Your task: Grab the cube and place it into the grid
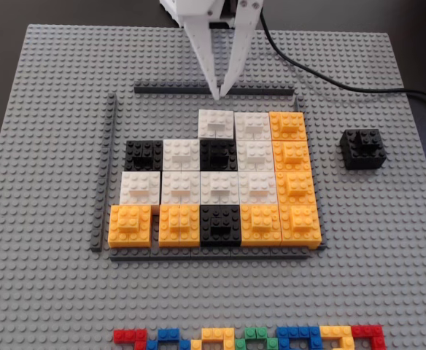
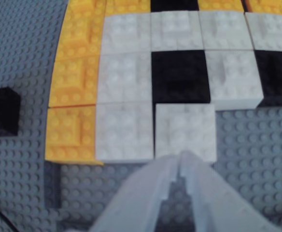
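The cube (image 1: 362, 149), black and studded with a raised brick on top, sits alone on the baseplate to the right of the grid in the fixed view; in the wrist view the cube (image 2: 2, 111) shows at the left edge. The grid (image 1: 213, 182) of white, black and orange blocks is framed by thin dark strips; the wrist view shows the grid (image 2: 179, 72) from its far side. My white gripper (image 1: 218, 95) hangs over the far strip, above the grid's top edge, fingertips together and holding nothing. In the wrist view the gripper (image 2: 178, 157) points at a white block.
The large grey baseplate (image 1: 45, 292) carries everything. A row of small multicoloured bricks (image 1: 249, 337) lies along the near edge. A black cable (image 1: 330, 76) runs off to the right at the back. The grid's top-left cells (image 1: 162, 120) show bare baseplate.
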